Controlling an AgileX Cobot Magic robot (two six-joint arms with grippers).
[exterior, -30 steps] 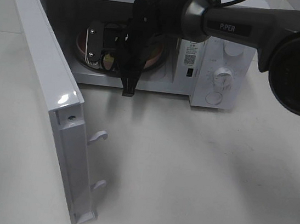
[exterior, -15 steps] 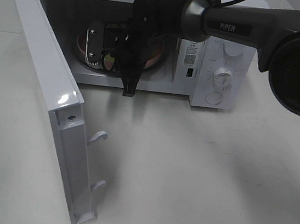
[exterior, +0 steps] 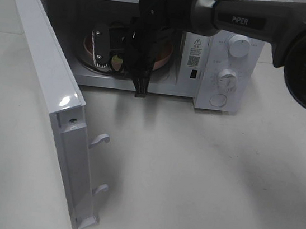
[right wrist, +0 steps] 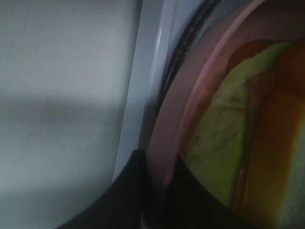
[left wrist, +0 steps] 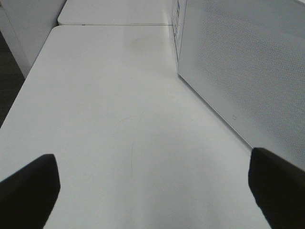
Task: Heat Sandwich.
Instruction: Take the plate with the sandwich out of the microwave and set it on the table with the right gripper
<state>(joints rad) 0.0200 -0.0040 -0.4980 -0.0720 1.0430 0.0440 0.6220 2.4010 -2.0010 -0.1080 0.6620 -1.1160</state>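
From the high camera, the microwave (exterior: 151, 41) sits at upper centre, its door (exterior: 48, 95) swung out toward lower left. The right gripper (exterior: 127, 60) reaches into the cavity, over the pink plate (exterior: 90, 43). Bare table (exterior: 206, 183) fills the lower right.

The left wrist view shows the left gripper (left wrist: 152, 186) spread wide over open tabletop, beside the door's perforated face.

The right wrist view shows narrowed fingers (right wrist: 131, 191) pinching the plate rim; the sandwich (right wrist: 228, 138) lies on it.

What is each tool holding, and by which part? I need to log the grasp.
Right tool: pinches the pink plate by its rim, sandwich aboard. Left tool: open, holding nothing.
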